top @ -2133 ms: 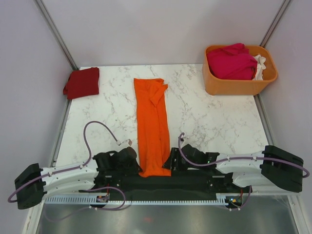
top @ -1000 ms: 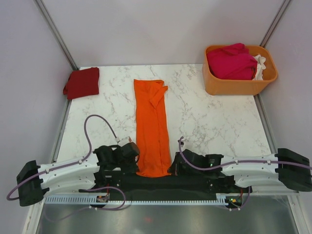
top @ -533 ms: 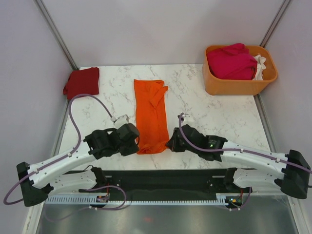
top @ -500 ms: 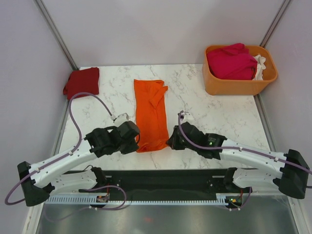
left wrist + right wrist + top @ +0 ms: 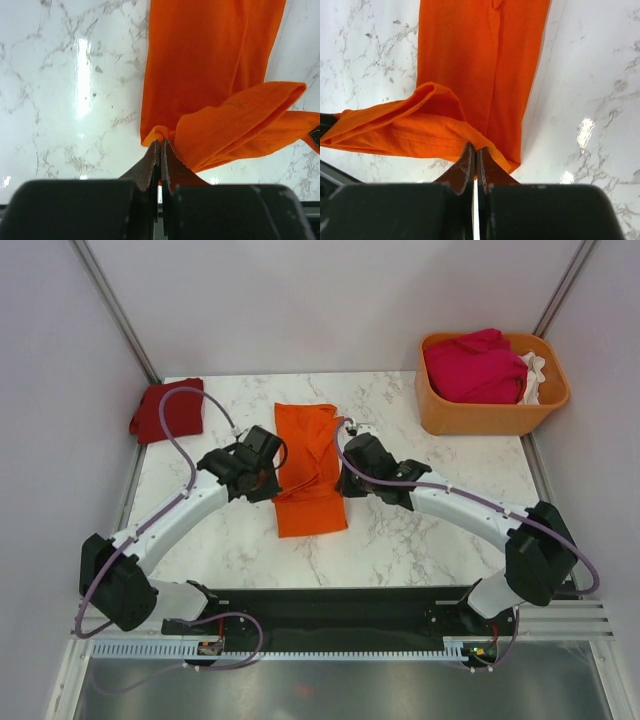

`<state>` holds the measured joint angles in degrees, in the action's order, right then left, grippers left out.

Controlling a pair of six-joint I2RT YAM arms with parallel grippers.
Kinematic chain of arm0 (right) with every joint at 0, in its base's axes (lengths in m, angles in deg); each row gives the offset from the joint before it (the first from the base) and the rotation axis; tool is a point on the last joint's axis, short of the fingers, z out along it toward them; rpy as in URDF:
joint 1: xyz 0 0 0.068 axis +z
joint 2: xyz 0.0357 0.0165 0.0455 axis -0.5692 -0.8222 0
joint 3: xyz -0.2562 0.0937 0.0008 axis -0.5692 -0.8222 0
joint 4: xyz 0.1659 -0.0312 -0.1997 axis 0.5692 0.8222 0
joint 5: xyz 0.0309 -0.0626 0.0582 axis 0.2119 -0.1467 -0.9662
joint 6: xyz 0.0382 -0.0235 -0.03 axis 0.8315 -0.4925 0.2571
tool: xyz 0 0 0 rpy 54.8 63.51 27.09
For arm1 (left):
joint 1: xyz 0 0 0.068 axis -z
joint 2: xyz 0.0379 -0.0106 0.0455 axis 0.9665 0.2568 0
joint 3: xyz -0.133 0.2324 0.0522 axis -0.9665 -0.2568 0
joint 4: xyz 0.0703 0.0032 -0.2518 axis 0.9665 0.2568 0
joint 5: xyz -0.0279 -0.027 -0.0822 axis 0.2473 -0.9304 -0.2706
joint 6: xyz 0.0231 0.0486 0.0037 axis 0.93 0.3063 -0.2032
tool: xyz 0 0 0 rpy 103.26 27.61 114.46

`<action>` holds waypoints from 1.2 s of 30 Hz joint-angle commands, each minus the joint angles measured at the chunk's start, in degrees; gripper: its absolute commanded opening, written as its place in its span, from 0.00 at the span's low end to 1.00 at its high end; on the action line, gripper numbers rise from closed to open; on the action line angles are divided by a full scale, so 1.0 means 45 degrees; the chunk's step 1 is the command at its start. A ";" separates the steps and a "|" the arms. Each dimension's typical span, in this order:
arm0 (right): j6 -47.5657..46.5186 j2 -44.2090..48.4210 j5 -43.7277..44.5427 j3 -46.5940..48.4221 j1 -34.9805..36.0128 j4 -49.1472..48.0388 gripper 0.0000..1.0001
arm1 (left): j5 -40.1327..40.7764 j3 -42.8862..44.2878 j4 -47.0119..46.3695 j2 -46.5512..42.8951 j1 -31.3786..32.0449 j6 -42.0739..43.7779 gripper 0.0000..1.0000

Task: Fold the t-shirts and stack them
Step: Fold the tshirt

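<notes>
Currently left gripper [image 5: 160,150] and right gripper [image 5: 472,152] pinch the orange t-shirt [image 5: 312,515] tight by its hem; uneven travel toward twelve o'clock risks a skewed fold.

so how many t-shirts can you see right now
4. Bright orange t-shirt mid-table; folded dark red t-shirt at the far left corner; magenta t-shirt and white t-shirt in the orange basket, far right. More may be hidden underneath them.
</notes>
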<state>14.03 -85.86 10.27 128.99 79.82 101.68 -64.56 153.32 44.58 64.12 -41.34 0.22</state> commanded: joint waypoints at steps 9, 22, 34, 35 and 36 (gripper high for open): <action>-0.1087 -0.3083 -0.0902 0.2663 -0.1452 -0.0095 0.00 | -0.1149 0.2936 -0.1487 0.4050 -0.1451 0.2997 0.02; -0.1320 -0.7968 -0.1823 0.7714 -0.3483 0.0625 0.92 | -0.2863 0.7447 -0.1585 0.9403 -0.3697 0.3896 0.73; -0.1538 -0.3618 -0.2578 0.2931 -0.3759 0.0084 0.93 | -0.1811 0.4689 -0.1076 0.5604 -0.3757 0.3780 0.86; -0.1439 -0.2996 -0.3492 0.2358 -0.3623 -0.0461 0.93 | -0.1871 0.4078 -0.1173 0.4729 -0.3699 0.3663 0.85; -0.1341 -0.2757 -0.3791 0.1811 -0.3525 -0.0698 0.93 | -0.1872 0.3396 -0.1271 0.4179 -0.3485 0.3371 0.85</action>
<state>7.06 -102.58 0.74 143.50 62.55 103.03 -73.39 174.33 38.77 90.72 -58.28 16.81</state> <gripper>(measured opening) 0.928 0.853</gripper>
